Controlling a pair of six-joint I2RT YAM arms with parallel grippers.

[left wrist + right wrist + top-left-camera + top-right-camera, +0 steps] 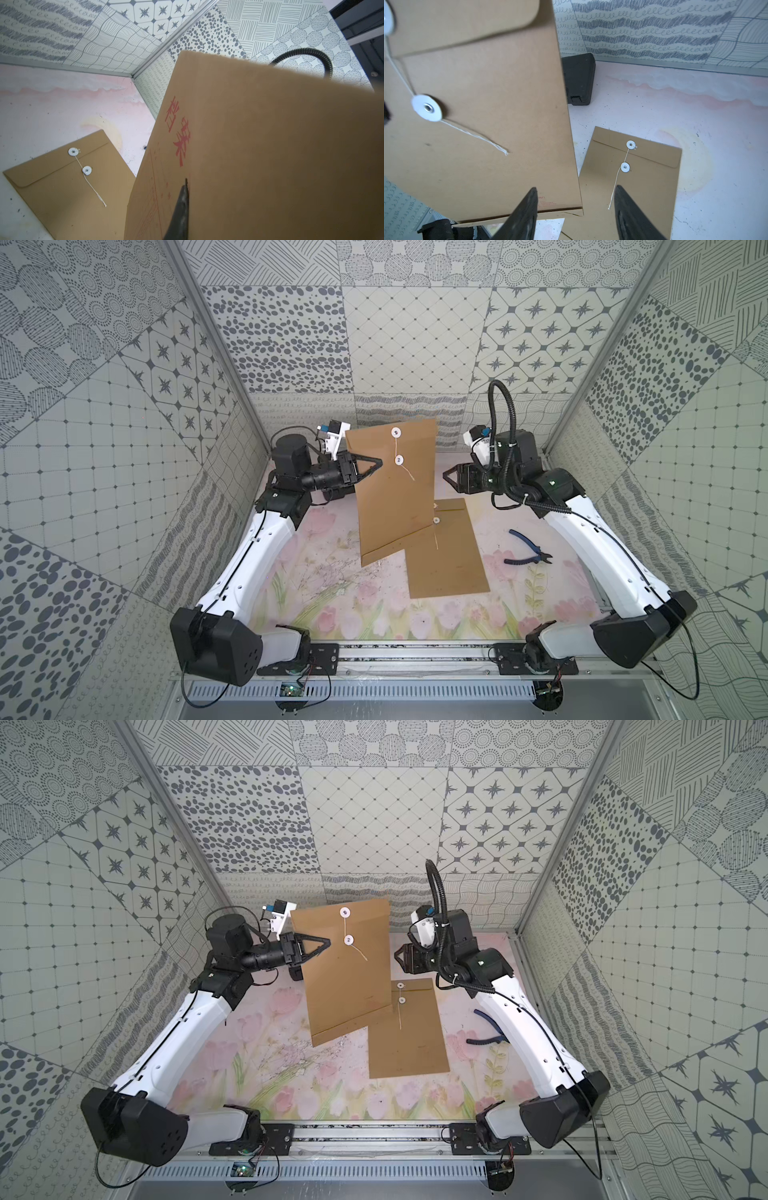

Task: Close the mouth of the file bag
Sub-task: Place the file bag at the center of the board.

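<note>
A brown paper file bag (395, 497) (345, 986) stands upright above the table, flap at the top. My left gripper (376, 462) (328, 943) is shut on its left edge, beside the lower disc. The flap lies folded down. A thin string runs from the upper white disc (395, 432) to the lower disc (400, 460) (427, 108), and its tail (506, 153) hangs loose. The left wrist view shows the bag's printed red side (270, 145) with one finger (182, 207) against it. My right gripper (446, 477) (576, 188) is open, to the right of the bag and apart from it.
A second brown file bag (444, 556) (633, 176) lies flat on the flowered table, partly under the held bag's lower corner. Blue-handled pliers (528, 551) lie at the right, near my right forearm. Patterned walls close in the back and both sides.
</note>
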